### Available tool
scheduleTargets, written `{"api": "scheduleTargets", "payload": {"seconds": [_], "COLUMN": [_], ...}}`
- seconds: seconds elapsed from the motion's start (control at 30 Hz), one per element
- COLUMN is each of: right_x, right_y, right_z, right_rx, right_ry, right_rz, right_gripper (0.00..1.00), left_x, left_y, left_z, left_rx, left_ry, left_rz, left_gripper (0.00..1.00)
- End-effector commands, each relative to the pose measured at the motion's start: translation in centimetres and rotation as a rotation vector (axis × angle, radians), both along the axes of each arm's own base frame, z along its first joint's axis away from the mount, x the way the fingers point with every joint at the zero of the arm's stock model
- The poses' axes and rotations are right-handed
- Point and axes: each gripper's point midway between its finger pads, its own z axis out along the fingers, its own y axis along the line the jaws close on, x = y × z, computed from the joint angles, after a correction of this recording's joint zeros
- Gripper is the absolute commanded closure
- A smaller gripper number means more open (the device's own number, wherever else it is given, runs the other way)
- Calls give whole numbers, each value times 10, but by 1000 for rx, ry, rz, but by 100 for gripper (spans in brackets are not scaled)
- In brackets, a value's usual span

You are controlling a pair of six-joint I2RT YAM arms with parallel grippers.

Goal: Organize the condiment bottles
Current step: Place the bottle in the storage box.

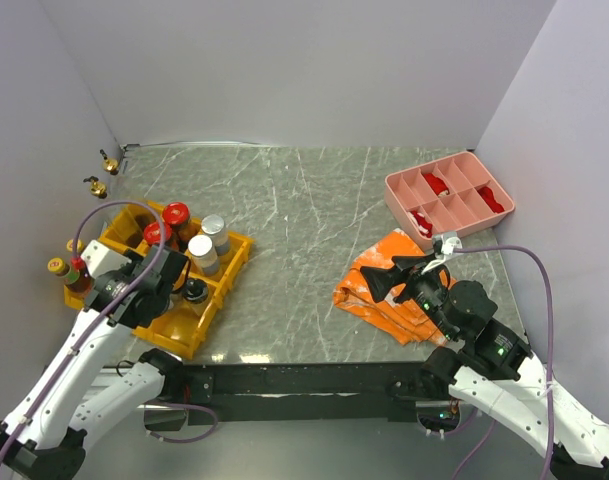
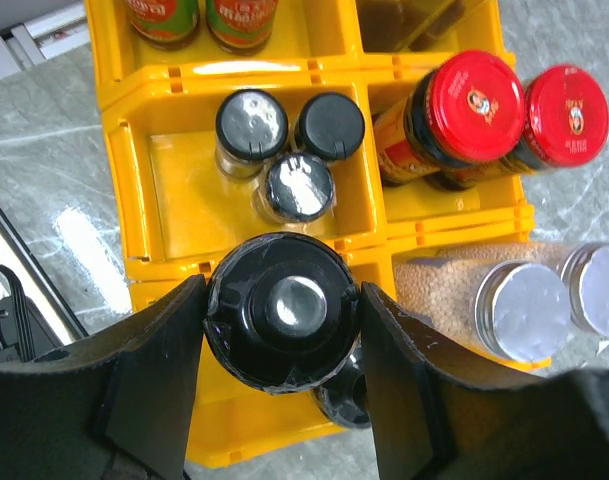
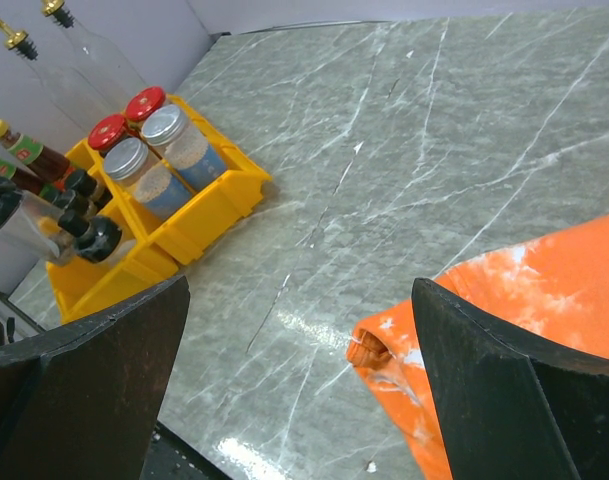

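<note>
Two red-lidded jars [image 2: 474, 105], two silver-lidded jars [image 2: 524, 310], one black-capped bottle [image 2: 284, 310] (gripped)

both arms wear white plastic shells along the long links, with black motor housings at the joints. a thin mauve cable [image 1: 114, 205] loops off the left arm [image 1: 69, 375], and a second cable [image 1: 550, 340] arcs over the right arm [image 1: 529, 395], where a small green light [image 1: 501, 352] glows. the left hand [image 2: 282, 305] and right hand [image 3: 296, 300] have broad, matte black, wedge-shaped fingers
</note>
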Motion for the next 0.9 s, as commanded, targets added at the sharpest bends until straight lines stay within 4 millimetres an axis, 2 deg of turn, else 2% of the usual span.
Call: {"api": "scheduleTargets", "payload": {"seconds": [0.0,0.1,0.17,0.3,0.33,0.5,0.77,0.87], "right_x": [2,1,1,-1,-1,0,-1,-2], "right_y": [2,4,5,8,9,7,8,7], "right_z": [7,5,7,9,9,9,9,8], "right_rx": [22,26,37,50,50,33,42,40], "right_ry": [-25,-19,-24,-21,-23,-26,-28,-20], "right_rz": [4,8,17,33,35,30,34,33], "right_gripper": [0,0,0,0,0,0,0,0], "left_x": [-5,-6,-8,-17,-18,-15,-26,-28], "left_y": [-22,-25,-26,-33,-36,-34,-44,-45], "left_z": [2,17,19,-18,-22,-5,-14,-8], "left_rx": [-84,-76,-86,-109,-125,-142,-182,-182], "left_ry": [81,74,70,187,200,120,169,158], "left_rz": [-101,-176,-188,-189,-188,-177,-256,-290], "left_gripper": [99,99,99,99,99,99,99,99]}}
